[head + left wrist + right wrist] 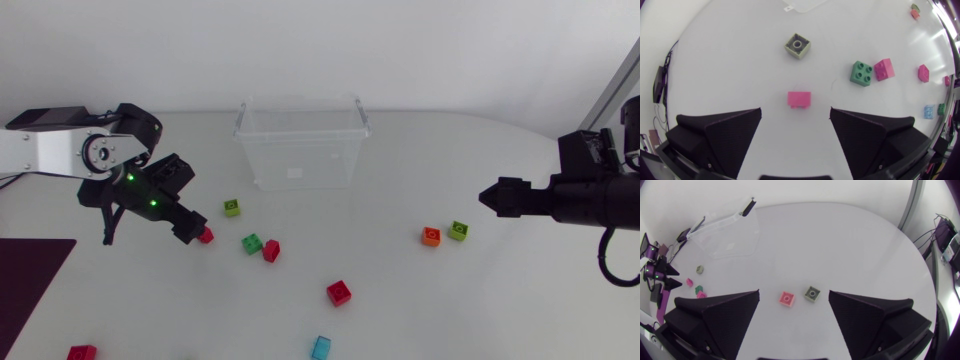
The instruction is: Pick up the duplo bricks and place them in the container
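A matte white table fills the head view, its far edge curving down at the upper right. Light is even, shadows soft. A dark maroon mat lies at lower left.

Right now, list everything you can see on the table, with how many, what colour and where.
container: one, clear, back middle.
green bricks: two, green, one in front of the container, one beyond the blue brick.
red bricks: five, red, one on each side of the first green brick, one front middle, one beyond that, one front left.
lime bricks: two, lime, one near the container, one right of middle.
orange brick: one, orange, beside the right lime one.
blue brick: one, light blue, front edge.
mat: one, dark maroon, front left.
left gripper: open, at a red brick.
right gripper: open, right side.
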You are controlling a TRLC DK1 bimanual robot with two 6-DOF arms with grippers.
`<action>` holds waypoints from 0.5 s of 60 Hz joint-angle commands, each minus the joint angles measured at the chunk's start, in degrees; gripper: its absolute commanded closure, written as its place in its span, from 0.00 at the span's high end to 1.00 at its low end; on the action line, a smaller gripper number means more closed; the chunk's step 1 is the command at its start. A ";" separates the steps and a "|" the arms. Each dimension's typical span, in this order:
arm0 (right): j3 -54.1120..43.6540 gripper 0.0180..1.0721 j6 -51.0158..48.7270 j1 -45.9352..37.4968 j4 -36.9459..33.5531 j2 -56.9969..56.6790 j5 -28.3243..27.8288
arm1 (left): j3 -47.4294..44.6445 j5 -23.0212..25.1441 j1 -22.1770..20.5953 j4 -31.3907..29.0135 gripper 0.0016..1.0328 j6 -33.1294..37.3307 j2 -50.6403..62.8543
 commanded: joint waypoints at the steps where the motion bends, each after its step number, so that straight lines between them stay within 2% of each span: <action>1: 1.70 0.95 -1.07 -1.34 -0.94 2.89 -1.65 | 3.01 0.52 -0.48 -0.63 0.93 2.69 3.88; 14: 2.67 0.95 -1.07 -1.25 -1.21 7.90 -1.56 | 4.50 0.44 -1.01 -0.54 0.93 4.62 9.94; 22: 2.67 0.95 -1.07 -1.25 -0.86 9.48 -1.56 | 5.12 0.52 -0.40 0.42 0.87 6.03 12.67; 30: 2.58 0.95 -0.81 -0.81 -0.68 10.45 -1.38 | 5.64 0.70 -0.31 1.57 0.76 6.99 15.04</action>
